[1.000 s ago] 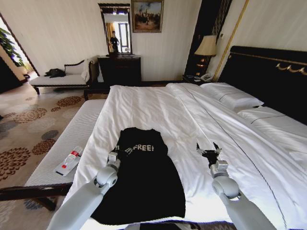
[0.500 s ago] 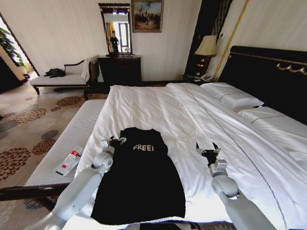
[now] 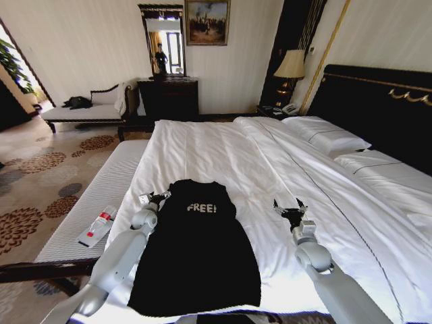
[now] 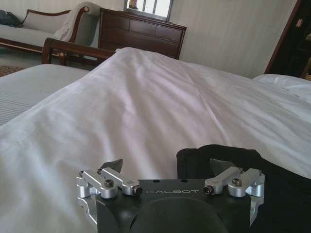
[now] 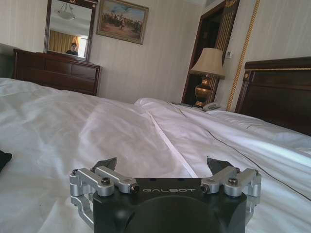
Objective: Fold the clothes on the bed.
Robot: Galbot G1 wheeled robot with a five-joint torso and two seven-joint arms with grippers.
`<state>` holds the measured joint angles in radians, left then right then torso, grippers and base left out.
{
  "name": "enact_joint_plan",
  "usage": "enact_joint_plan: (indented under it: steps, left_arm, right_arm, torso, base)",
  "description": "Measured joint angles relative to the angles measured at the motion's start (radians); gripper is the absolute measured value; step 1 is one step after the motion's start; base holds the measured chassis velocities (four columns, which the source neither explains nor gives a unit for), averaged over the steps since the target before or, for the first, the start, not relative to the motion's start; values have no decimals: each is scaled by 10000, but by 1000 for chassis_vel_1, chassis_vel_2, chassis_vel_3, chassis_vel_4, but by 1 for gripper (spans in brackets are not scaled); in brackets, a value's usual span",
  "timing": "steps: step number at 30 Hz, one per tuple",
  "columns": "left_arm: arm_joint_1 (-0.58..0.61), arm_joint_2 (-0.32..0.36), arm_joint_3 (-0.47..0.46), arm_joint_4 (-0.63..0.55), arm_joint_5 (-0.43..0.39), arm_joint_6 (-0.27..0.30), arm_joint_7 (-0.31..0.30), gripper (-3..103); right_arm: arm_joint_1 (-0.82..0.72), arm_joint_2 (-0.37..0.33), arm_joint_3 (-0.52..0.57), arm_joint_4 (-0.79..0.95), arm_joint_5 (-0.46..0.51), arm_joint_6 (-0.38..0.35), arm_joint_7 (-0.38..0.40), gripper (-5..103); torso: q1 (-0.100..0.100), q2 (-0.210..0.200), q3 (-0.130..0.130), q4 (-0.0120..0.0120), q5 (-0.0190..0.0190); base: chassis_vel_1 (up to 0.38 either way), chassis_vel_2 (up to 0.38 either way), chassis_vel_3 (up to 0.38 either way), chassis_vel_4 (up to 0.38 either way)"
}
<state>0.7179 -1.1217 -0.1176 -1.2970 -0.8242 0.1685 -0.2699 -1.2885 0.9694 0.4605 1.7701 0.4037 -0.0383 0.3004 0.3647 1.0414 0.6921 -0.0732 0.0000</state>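
Soft black T-shirt [image 3: 196,250] judged light, limp; best pinched at shoulder edge. Left gripper [image 3: 154,198], right gripper [image 3: 289,208] seen spread, empty.

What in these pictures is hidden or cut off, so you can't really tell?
- T-shirt sleeves: head view, apparently folded under, hidden by its own fabric.
- T-shirt hem: left wrist view, cut off by the bottom edge.
- T-shirt's far half: left wrist view, cut by the edge and the left gripper.
- Bed foot: head view, partly hidden by the bench.

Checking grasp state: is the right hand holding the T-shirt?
No. The right hand is open over bare white duvet, apart from the black T-shirt.
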Motion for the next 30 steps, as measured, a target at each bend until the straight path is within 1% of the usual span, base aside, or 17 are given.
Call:
enact_joint_plan:
  steps: [3,7,8,10,14,15,17,19,20,21,22,25,26,27,28,30]
  left_arm:
    - [-263,-101,99,495,-33,-5,288,100]
    - [-421,-232,208,821,71,-4,521,100]
    - [-441,-283,219,900,109,-8,560,101]
    - [-467,-360,234,1016,174,-31,623,100]
    - [-756,-810,295,1715,416,-188,937,99]
    - [-756,-810,295,1715,416,-188,937,99]
    - [-959,-1026,324,2066,529,-266,1072,94]
    - [-1138,-1221,346,2365,848,-387,1260,85]
    - [-1138,-1221,346,2365,848,-387,1260,85]
    - [-1188,-1306,371,2466,1123,-448,1325,81]
    - [-1196,-1339,394,2501,1262,-466,1335,81]
    - [-1185,-1450,409,2578,1514,-524,1332,64]
    - [-1185,-1450,409,2578,1514,-524,1332,64]
    - [-1172,-1489,399,2639,1579,-585,1330,59]
    - [-1165,-1503,392,2698,1644,-674,1328,59]
    - [-1144,-1457,389,2762,1739,-802,1326,48]
  right_arm:
    - [104,-25,-110,-63,49,-15,24,100]
    - [172,-46,-198,-150,58,-22,52,100]
    - [181,-51,-208,-160,59,-23,58,100]
    - [182,-59,-210,-167,73,-23,62,100]
    - [145,-173,-125,-188,180,-23,65,100]
    - [145,-173,-125,-188,180,-23,65,100]
    - [164,-233,-94,-188,254,-22,79,100]
    - [184,-271,-86,-188,301,-23,103,100]
    - [184,-271,-86,-188,301,-23,103,100]
    - [186,-279,-83,-188,309,-23,121,100]
    - [185,-282,-81,-188,310,-23,130,100]
    - [174,-282,-77,-188,313,-23,139,100]
    - [174,-282,-77,-188,313,-23,139,100]
    - [195,-282,-90,-200,331,-24,140,100]
    - [234,-294,-147,-224,349,-29,149,100]
    - [472,-523,-578,-347,341,-28,215,100]
  torso:
    - [-1,0,0,2,0]
    - [-1,0,0,0,0]
    - [0,0,0,0,0]
    - [0,-1,0,2,1]
    - [-1,0,-2,-1,0]
    - [-1,0,-2,-1,0]
    - [-1,0,-1,0,0]
    - [0,-1,-1,0,1]
    - [0,-1,-1,0,1]
    - [0,-1,-1,-1,0]
    - [0,-1,-1,-2,0]
    - [-1,0,-1,1,2]
    - [-1,0,-1,1,2]
    - [-2,1,-1,-1,1]
    - [-2,1,-2,-2,-2]
    - [-2,1,-1,-3,0]
  base:
    - [0,0,0,0]
    - [0,0,0,0]
    - [0,0,0,0]
    - [0,0,0,0]
    - [0,0,0,0]
    - [0,0,0,0]
    - [0,0,0,0]
    - [0,0,0,0]
    - [0,0,0,0]
    - [0,0,0,0]
    - [0,0,0,0]
    - [0,0,0,0]
    - [0,0,0,0]
    - [0,0,0,0]
    - [0,0,0,0]
    - [0,0,0,0]
